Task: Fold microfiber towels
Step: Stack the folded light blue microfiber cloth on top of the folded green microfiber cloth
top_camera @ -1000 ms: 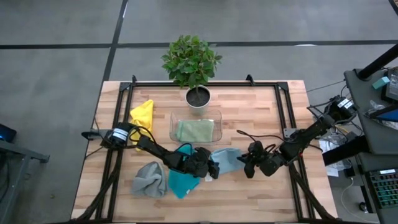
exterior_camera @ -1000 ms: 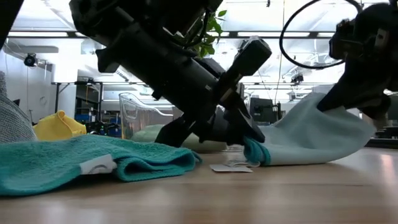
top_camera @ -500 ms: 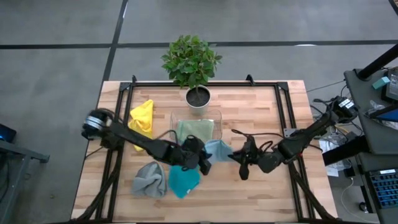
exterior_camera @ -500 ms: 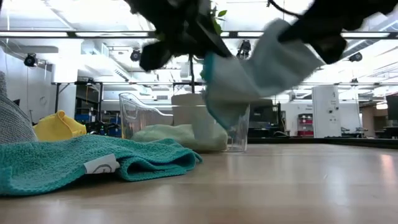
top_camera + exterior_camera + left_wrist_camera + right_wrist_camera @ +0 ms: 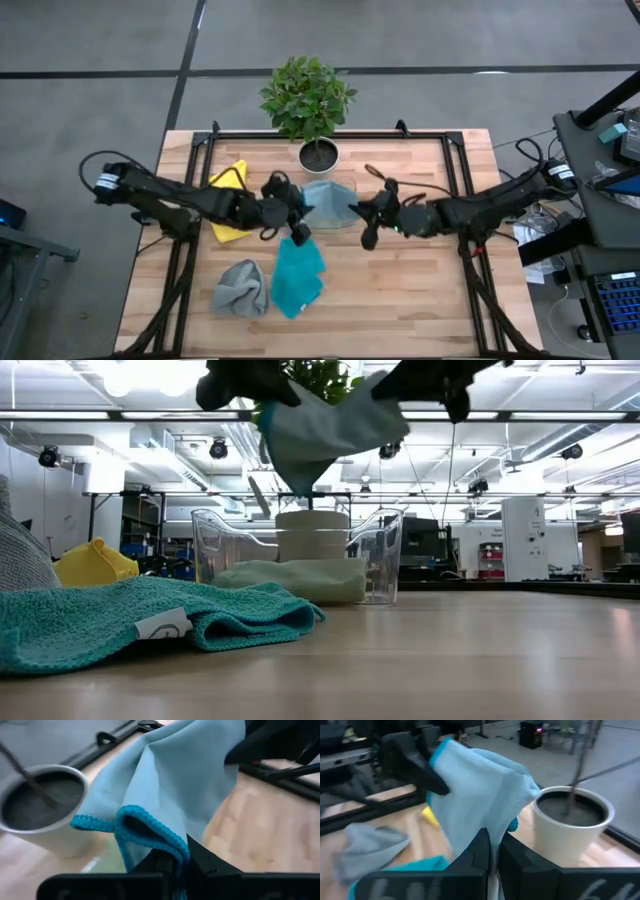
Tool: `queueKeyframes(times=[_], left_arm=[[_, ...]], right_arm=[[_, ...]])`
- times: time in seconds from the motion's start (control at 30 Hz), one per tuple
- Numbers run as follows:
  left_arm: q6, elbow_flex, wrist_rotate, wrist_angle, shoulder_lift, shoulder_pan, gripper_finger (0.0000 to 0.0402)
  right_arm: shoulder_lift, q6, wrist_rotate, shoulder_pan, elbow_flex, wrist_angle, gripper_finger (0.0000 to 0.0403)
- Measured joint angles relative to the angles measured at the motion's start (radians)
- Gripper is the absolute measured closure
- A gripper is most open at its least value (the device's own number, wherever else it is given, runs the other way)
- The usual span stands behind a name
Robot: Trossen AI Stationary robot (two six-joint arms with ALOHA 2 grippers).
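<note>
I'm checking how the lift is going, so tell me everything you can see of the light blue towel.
The light blue microfiber towel is a small soft cloth with a finely woven face and a brighter blue stitched hem. It hangs in the air, folded over and sagging, pinched at one end by the shut left gripper and at the other by the shut right gripper. It is held above the clear plastic tray, touching nothing else.
</note>
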Motion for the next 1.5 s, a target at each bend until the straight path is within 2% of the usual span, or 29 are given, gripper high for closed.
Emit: queueKeyframes(times=[0.27,0.4,0.53,0.67,0.9,1.2,1.5], left_arm=[[0.054,-0.069,0.068,-0.025,-0.016,0.130,0.0400],[0.021,-0.138,0.097,-0.025,-0.014,0.164,0.0400],[-0.030,-0.198,0.168,-0.014,-0.018,0.178,0.0400],[-0.067,-0.253,0.276,0.036,-0.013,0.190,0.0400],[-0.111,-0.296,0.280,0.038,-0.005,0.194,0.0396],[-0.161,-0.299,0.279,0.037,-0.006,0.198,0.0321],[-0.164,-0.299,0.270,0.036,-0.006,0.198,0.0246]], right_arm=[[0.084,0.029,-0.176,-0.167,-0.013,0.083,0.0390],[0.172,0.062,-0.261,-0.220,-0.009,0.106,0.0390],[0.253,0.105,-0.371,-0.256,0.010,0.100,0.0390],[0.307,0.129,-0.393,-0.264,0.035,0.053,0.0390],[0.325,0.134,-0.392,-0.263,0.107,-0.127,0.0390],[0.319,0.145,-0.392,-0.263,0.119,-0.154,0.0381],[0.315,0.153,-0.392,-0.263,0.137,-0.256,0.0303]])
